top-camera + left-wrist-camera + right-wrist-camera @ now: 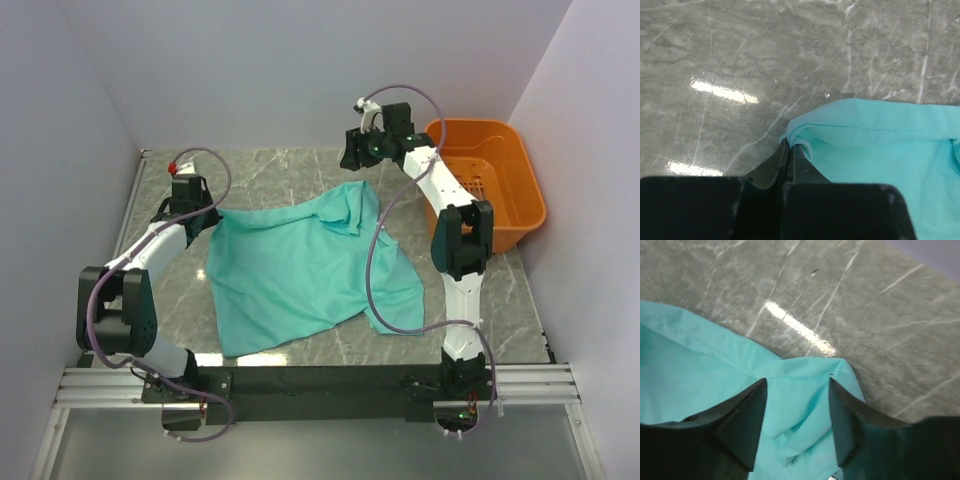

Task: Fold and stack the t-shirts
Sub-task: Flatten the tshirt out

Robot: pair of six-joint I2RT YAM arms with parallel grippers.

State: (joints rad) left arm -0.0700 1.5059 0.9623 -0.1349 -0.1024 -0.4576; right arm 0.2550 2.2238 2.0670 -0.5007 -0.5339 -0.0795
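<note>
The teal t-shirt lies spread and rumpled on the grey marble table. My left gripper is at its far left corner, shut on a pinch of the shirt's edge. My right gripper hangs open just above the shirt's far right corner. In the right wrist view its two fingers straddle a bunched fold of the teal cloth without closing on it. No neck label shows.
An orange plastic basket stands at the far right, beside the right arm. Grey walls close in the table on the left, back and right. Bare marble lies beyond the shirt.
</note>
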